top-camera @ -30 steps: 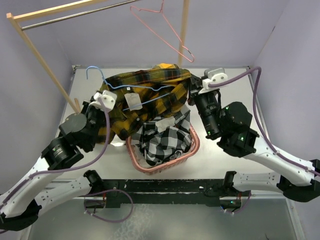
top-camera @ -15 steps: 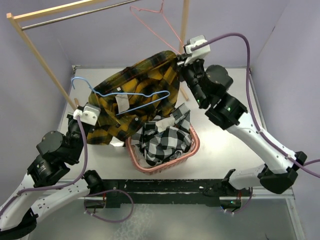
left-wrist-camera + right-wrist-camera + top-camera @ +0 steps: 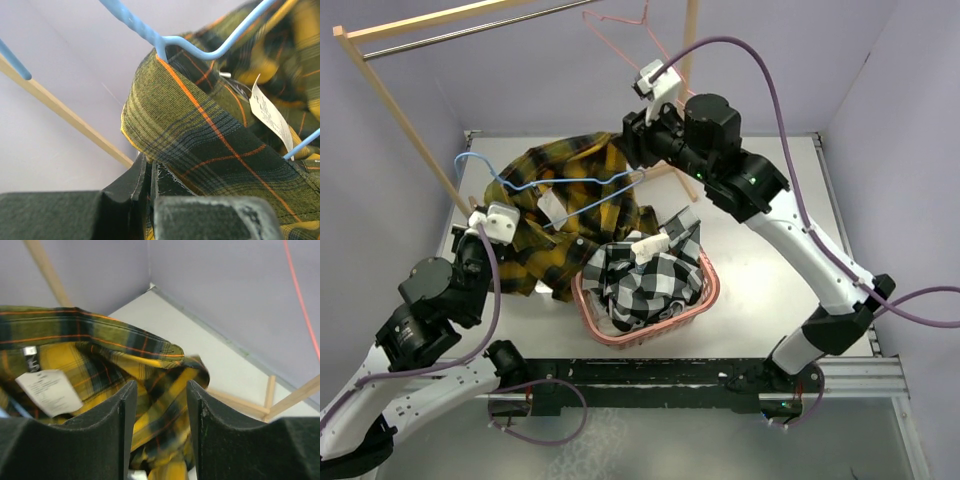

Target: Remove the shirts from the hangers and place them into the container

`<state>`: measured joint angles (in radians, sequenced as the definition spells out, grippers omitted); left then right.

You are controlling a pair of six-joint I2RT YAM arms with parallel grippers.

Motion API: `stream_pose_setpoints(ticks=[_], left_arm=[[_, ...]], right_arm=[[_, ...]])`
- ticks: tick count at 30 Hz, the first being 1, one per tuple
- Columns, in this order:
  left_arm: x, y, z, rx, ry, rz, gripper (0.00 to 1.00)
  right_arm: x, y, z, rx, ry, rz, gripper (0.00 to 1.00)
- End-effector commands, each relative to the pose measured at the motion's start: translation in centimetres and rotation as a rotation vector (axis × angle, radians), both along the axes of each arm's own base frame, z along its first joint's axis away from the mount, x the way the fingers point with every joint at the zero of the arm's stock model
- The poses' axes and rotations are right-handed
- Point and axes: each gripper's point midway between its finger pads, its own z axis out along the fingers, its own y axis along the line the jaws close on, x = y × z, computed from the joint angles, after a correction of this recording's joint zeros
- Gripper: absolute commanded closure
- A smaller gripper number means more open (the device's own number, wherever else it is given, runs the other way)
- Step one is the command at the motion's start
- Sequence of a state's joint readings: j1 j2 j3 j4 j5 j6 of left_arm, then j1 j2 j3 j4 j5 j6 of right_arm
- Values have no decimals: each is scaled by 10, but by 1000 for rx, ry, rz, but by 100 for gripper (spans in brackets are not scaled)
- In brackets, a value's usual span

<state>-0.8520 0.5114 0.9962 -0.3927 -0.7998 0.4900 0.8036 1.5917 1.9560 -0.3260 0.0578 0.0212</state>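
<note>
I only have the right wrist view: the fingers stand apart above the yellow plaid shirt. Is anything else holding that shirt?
Observer: Yes. The left gripper is shut on a fold of the yellow shirt.
Operator: Is the hanger out of it?
Observer: No. In the left wrist view the light blue hanger runs into the fabric at the shirt's neck.
Operator: And the other shirt?
Observer: The black and white shirt already lies in the pink basket. The yellow one is mostly outside it, held up in the air to its left.
</note>
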Motion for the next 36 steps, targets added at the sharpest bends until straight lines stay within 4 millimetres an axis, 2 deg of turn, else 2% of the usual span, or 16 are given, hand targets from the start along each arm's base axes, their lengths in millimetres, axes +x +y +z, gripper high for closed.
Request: stream_pose_setpoints(ticks=[1, 5, 8, 13, 18, 22, 25, 36], left_arm=[[-3, 7, 17, -50, -8, 26, 100], [-6, -5, 14, -48, 12, -58, 100], [-10, -33, 7, -14, 22, -229, 100], [-17, -67, -11, 46, 82, -420, 100], [-23, -88, -12, 56, 86, -531, 100], [-18, -99, -9, 63, 92, -557, 100], [-14, -103, -5, 68, 83, -557, 100], [-8, -97, 5, 60, 39, -505, 100]], right_arm=[[-50, -23, 44, 64, -25, 113, 53], [-80, -49, 61, 81, -53, 131, 55], [-110, -56, 64, 58, -42, 232, 57], [-159, -56, 43, -10, 41, 446, 59], [-182, -54, 8, -67, 121, 565, 60], [-192, -47, -8, -70, 199, 629, 60], [-187, -40, -23, -89, 253, 636, 62], [-180, -33, -46, -90, 356, 608, 64]])
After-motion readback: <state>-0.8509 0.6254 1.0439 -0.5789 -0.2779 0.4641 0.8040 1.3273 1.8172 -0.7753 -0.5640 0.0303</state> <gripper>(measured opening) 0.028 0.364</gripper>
